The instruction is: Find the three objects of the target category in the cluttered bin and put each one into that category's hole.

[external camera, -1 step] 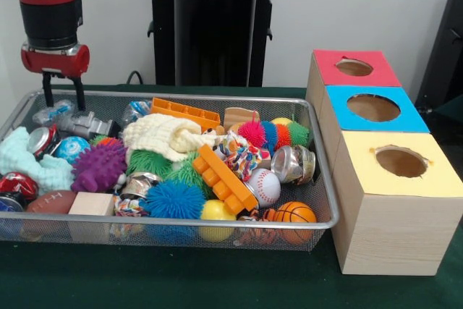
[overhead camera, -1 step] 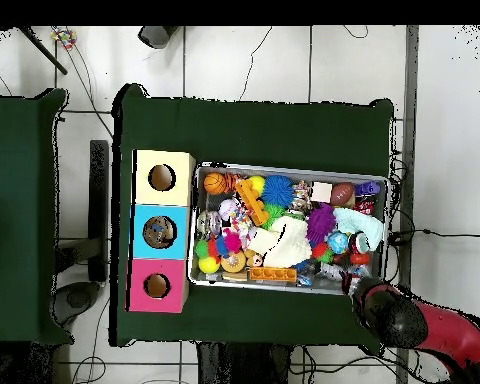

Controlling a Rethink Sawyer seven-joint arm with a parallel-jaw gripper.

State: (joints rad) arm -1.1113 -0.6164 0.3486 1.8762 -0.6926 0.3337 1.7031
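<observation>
My gripper (external camera, -1 step: 63, 96) hangs open over the far left corner of the wire bin (external camera, -1 step: 217, 97), just above a clear plastic wrapper (external camera, -1 step: 52, 112), with nothing between its fingers. The bin is packed with spiky balls in purple (external camera, -1 step: 99, 166), blue (external camera, -1 step: 172, 199) and green (external camera, -1 step: 150, 161). It also holds a baseball (external camera, -1 step: 265, 186), a basketball (external camera, -1 step: 295, 213), a football (external camera, -1 step: 52, 201), orange bricks (external camera, -1 step: 224, 179), cans (external camera, -1 step: 293, 164), a cream cloth (external camera, -1 step: 163, 135) and a mint cloth (external camera, -1 step: 29, 161). To the right stand three boxes with round holes: red (external camera, -1 step: 354, 67), blue (external camera, -1 step: 373, 108), yellow (external camera, -1 step: 401, 161).
In the overhead view my arm (overhead camera, -1 step: 404, 318) reaches to the bin's lower right corner (overhead camera, -1 step: 374, 275), and the three boxes (overhead camera, -1 step: 159, 232) line its left side. A wooden block (external camera, -1 step: 92, 204) and a red can (external camera, -1 step: 18, 184) lie at the bin's front left. Green cloth (external camera, -1 step: 181, 280) covers the table.
</observation>
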